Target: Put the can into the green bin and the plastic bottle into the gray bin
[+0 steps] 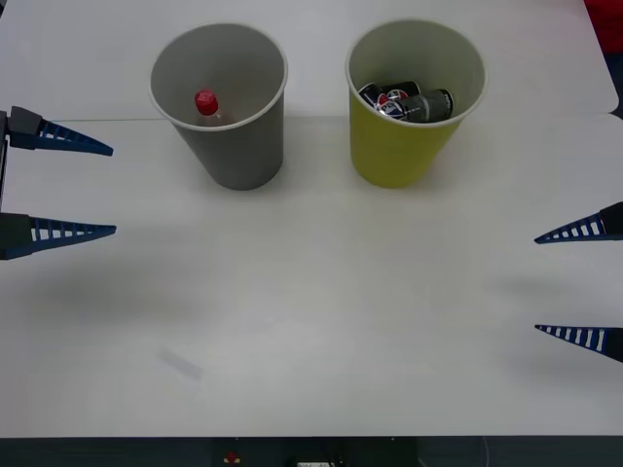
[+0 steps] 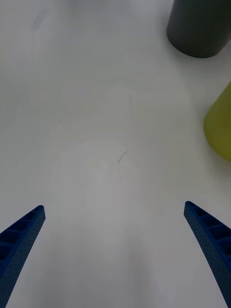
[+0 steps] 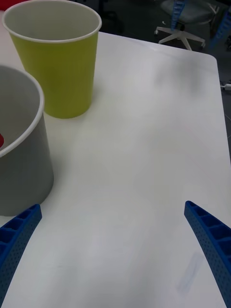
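Since the plastic bottle (image 1: 206, 104) already stands inside the gray bin (image 1: 234, 156) at far left, and the can (image 1: 407, 104) lies inside the green bin (image 1: 394, 151) just to its right, the sorting looks finished. What remains risky is a careless retreat: the left gripper (image 1: 73, 190), fingers spread wide and empty, sits near the gray bin and could tip it. The right gripper (image 1: 574, 282), equally wide and empty, hangs well apart at near right.

White table (image 1: 311, 321), faint scuff mark (image 1: 180, 364), office chair (image 3: 185, 19) beyond
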You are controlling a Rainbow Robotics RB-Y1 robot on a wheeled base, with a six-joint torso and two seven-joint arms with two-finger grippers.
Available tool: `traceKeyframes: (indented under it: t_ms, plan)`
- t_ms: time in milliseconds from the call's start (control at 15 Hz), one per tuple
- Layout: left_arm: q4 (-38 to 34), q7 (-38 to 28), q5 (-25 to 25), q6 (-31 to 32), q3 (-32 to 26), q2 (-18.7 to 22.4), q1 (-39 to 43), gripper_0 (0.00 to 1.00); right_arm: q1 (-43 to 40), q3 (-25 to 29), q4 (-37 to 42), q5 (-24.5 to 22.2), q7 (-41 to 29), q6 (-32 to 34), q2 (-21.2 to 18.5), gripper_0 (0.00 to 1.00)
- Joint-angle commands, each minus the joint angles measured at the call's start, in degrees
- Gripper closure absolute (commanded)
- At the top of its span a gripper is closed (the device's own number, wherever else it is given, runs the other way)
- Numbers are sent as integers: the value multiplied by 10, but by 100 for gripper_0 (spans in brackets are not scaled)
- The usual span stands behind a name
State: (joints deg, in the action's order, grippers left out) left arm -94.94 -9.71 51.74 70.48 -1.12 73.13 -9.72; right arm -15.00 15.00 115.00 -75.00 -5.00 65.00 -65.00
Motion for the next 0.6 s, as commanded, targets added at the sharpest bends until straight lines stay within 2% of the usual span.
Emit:
traceKeyframes:
  t_ms: [67, 467, 600]
  plan:
    - [-2, 59, -14, 4, -15, 0, 56, 0, 0, 0, 0, 0, 0, 0, 0, 0]
    - [-6, 171, -25, -3, -16, -6, 125, 0, 0, 0, 0, 0, 0, 0, 0, 0]
    - [-8, 183, -21, -4, -16, -11, 134, 0, 0, 0, 0, 0, 0, 0, 0, 0]
